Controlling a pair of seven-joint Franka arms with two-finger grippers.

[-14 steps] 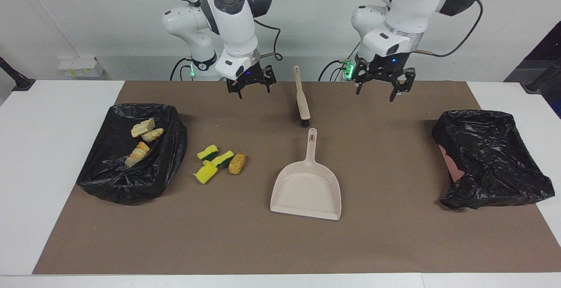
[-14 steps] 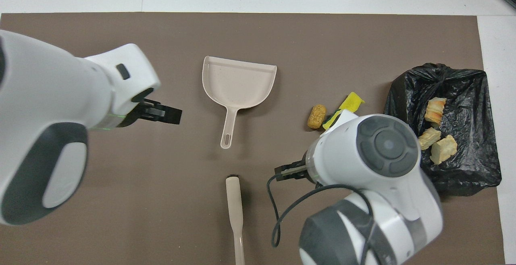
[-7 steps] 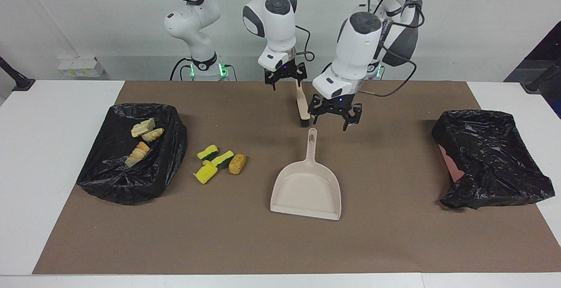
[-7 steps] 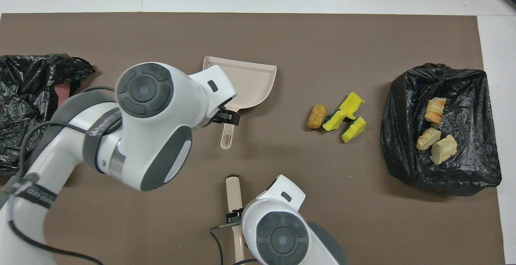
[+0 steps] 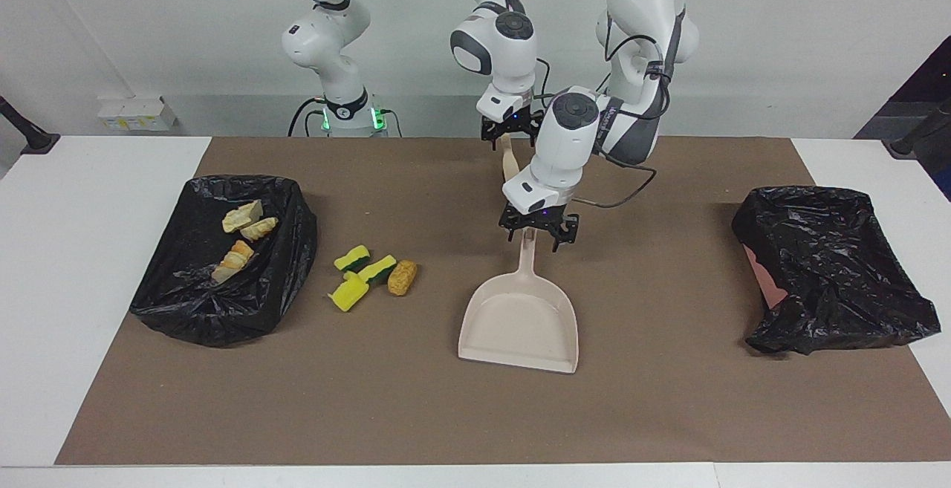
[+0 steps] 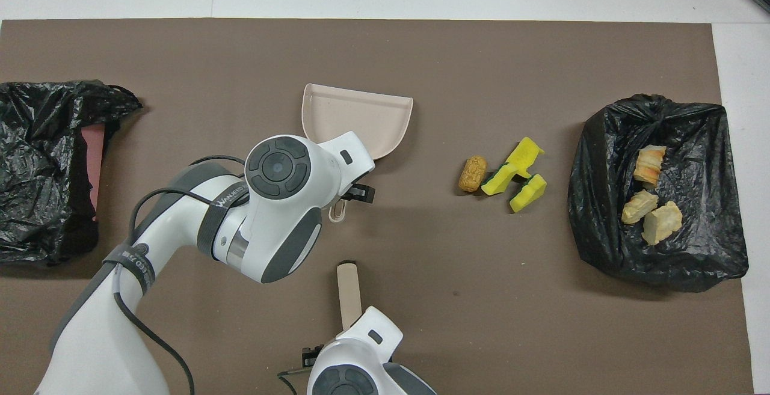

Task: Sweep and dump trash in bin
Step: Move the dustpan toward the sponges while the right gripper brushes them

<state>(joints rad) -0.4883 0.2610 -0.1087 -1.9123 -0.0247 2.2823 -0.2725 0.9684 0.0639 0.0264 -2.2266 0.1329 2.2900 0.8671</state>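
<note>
Robot lab: bare white wall, brown mat (image 5: 669,414) on white table (image 5: 74,265).

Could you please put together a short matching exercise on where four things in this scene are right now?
Things:
1. pastry pieces
2. sponges
3. left gripper
4. right gripper

Places:
A. over the brush handle
B. in the black-lined bin
C. on the mat beside the brown lump
D. over the dustpan handle

Pairs: 1-B, 2-C, 3-D, 4-A
</note>
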